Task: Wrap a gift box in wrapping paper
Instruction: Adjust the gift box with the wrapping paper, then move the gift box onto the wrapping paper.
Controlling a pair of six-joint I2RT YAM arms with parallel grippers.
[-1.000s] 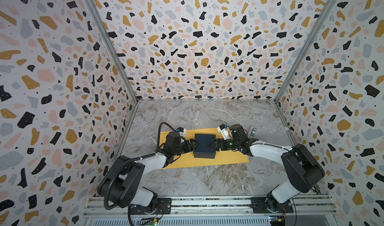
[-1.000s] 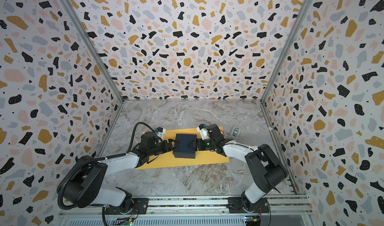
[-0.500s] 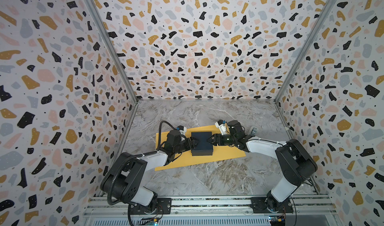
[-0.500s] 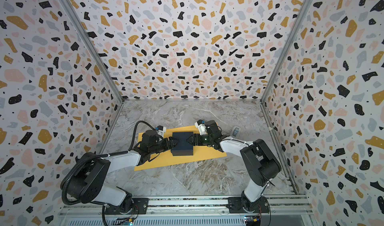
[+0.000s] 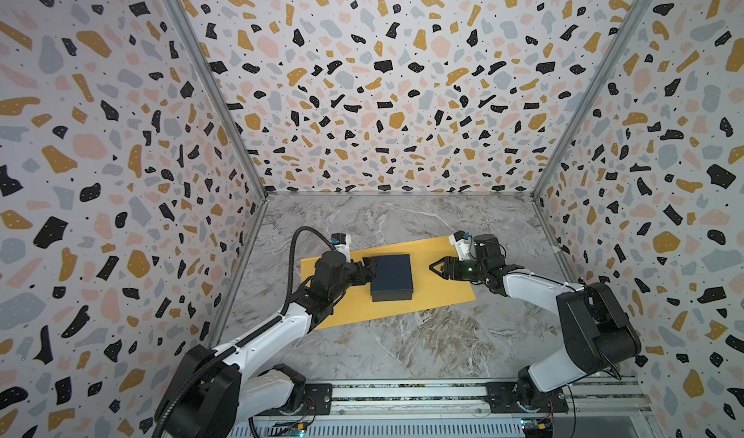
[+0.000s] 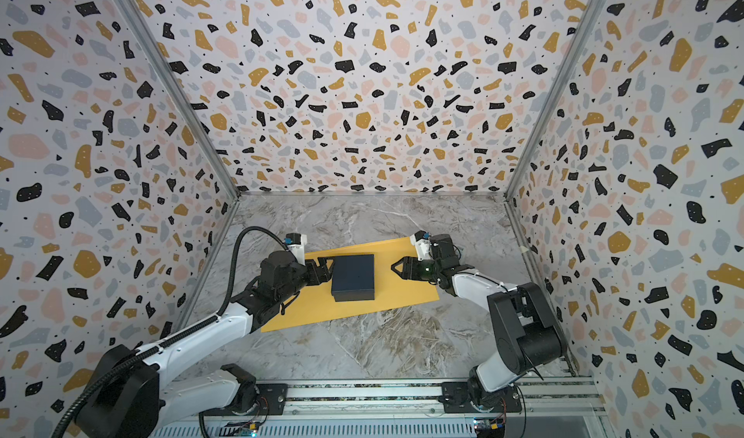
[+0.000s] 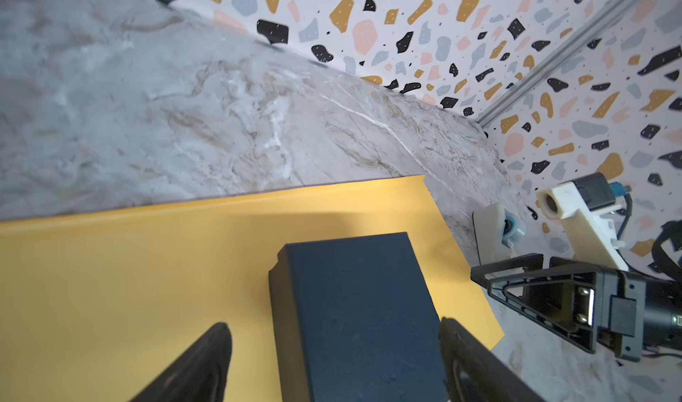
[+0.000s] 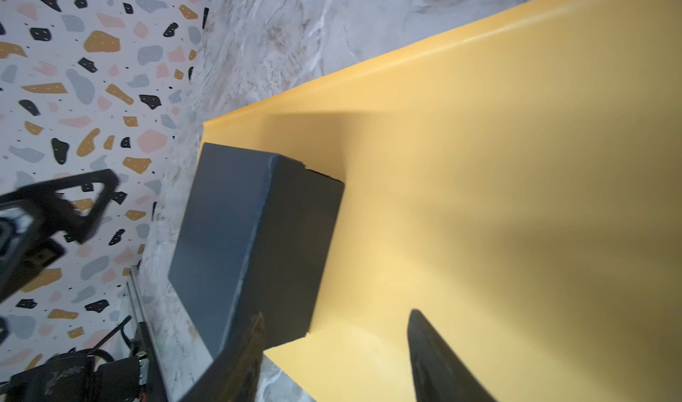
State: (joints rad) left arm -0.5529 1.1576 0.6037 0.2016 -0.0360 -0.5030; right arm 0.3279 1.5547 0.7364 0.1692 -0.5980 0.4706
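Terrazzo walls (image 5: 362,94) all round and a slick-looking marble tabletop (image 5: 402,347) underneath. The paper (image 5: 439,291) is lying flat on it, yellow face up and a bit skewed. The box (image 5: 392,275) is sitting on the paper around its middle.

The left claw (image 5: 369,270) is hovering at the box's left end. Its jaws are spread wide to either side of that end, and yellow is showing between one finger and the box, so it's released. The right claw (image 5: 434,267) is hanging over the paper's right part, apart from the box, jaws parted with nothing in them.

I'm guessing the paper is going to be light, floppy and keen to slide on that marble. I'd be pinching it at a free edge or corner while something is pinning the box. The box is looking stiff and light, with sharp edges that should be good for creasing against.
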